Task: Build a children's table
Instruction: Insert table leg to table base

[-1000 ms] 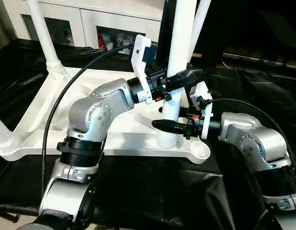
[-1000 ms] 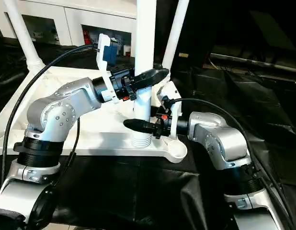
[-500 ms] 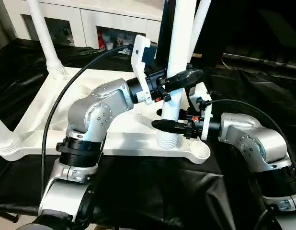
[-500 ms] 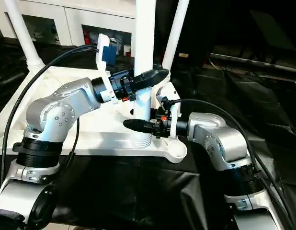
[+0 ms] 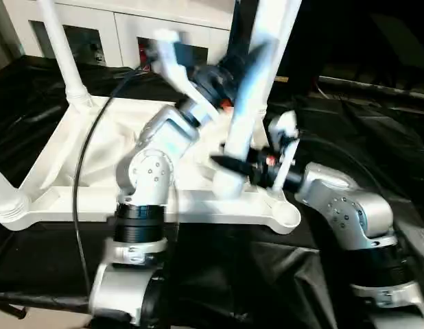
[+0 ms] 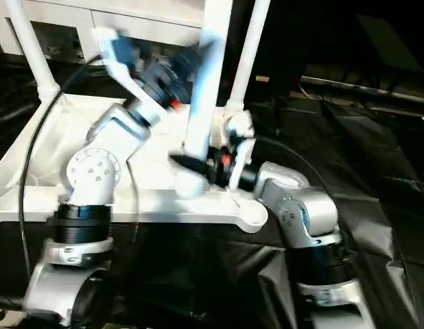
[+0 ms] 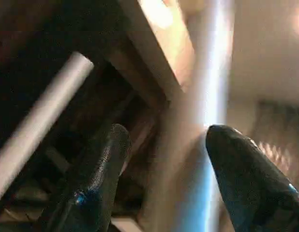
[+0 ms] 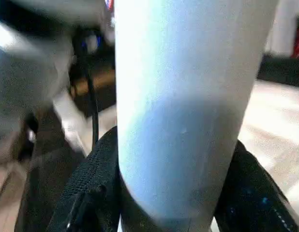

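The white table top lies upside down on black cloth. One white leg leans over the top's near right part, its upper end tipped to the right. My right gripper is shut on this leg just above its lower end; both fingers press against it in the right wrist view. Higher up and blurred, my left gripper stands open around the same leg, and there is a gap between the leg and one finger. A round corner socket beside the leg's foot is empty.
Three other legs stand in the top: far left, near left and far right. A white cabinet is behind. A black cable loops from my left arm. Black cloth covers the near side.
My left arm has swung up and to the left, and its gripper has opened off the leg. The leg has gone from upright to leaning. The right gripper keeps its hold.
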